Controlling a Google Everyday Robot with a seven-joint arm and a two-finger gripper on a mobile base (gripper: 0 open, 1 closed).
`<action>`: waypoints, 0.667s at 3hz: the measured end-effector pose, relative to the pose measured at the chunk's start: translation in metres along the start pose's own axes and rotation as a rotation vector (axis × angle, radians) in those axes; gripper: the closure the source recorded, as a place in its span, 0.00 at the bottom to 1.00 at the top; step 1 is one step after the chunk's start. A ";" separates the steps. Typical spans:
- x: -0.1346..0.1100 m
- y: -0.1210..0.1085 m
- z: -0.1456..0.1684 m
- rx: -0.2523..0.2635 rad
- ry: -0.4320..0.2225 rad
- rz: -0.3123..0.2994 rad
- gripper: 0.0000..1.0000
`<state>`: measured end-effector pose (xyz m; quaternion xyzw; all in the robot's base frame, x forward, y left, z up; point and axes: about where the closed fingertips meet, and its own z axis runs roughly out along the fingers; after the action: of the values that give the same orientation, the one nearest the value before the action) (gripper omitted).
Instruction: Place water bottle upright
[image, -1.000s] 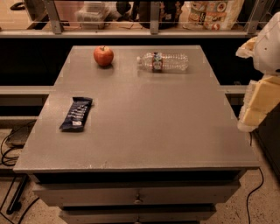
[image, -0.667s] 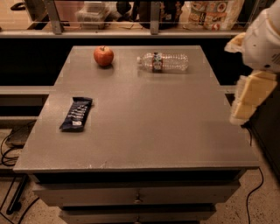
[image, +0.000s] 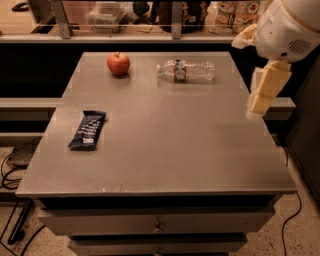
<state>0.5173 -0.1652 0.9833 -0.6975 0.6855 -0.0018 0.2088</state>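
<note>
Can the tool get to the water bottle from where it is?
Probably yes: the tool hangs by the right edge of the table, and nothing stands between it and the lying water bottle.

One cam, high/near, faces down over table (image: 175, 145); end effector (image: 260, 100) upper rt.

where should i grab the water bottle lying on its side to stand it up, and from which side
Likely the ribbed body of the water bottle, just right of its dark label. It lies on its side, lengthwise left-right, so come from above and close across its width. The gripper hangs by the right edge of the table.
</note>
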 end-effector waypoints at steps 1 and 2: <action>-0.006 -0.006 -0.006 0.019 -0.023 -0.001 0.00; -0.007 -0.015 0.005 0.005 -0.011 0.002 0.00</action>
<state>0.5326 -0.1575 0.9849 -0.6961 0.6852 0.0003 0.2144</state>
